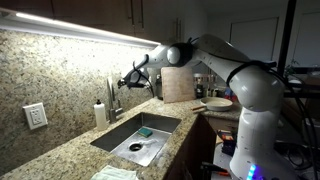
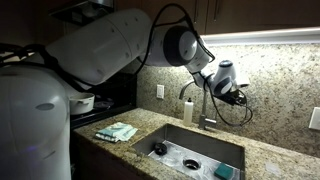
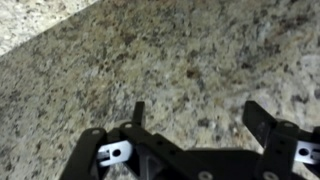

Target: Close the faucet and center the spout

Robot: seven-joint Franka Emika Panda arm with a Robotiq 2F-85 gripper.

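The chrome faucet (image 1: 113,100) stands behind the sink against the granite wall, and it also shows in an exterior view (image 2: 206,112). Its arched spout (image 1: 111,84) (image 2: 203,90) rises above it. My gripper (image 1: 131,80) (image 2: 236,95) hovers at the height of the top of the spout, just beside it. In the wrist view my gripper (image 3: 200,120) is open and empty, with only speckled granite between the black fingers. The faucet is out of the wrist view. The lever handle is visible at the faucet's base.
A white soap dispenser (image 1: 100,113) (image 2: 187,109) stands next to the faucet. The steel sink (image 1: 120,128) (image 2: 180,131) holds a blue-green sponge (image 1: 145,131) (image 2: 224,171). A cloth (image 2: 117,131) lies on the counter. A wooden board (image 1: 178,85) leans at the back.
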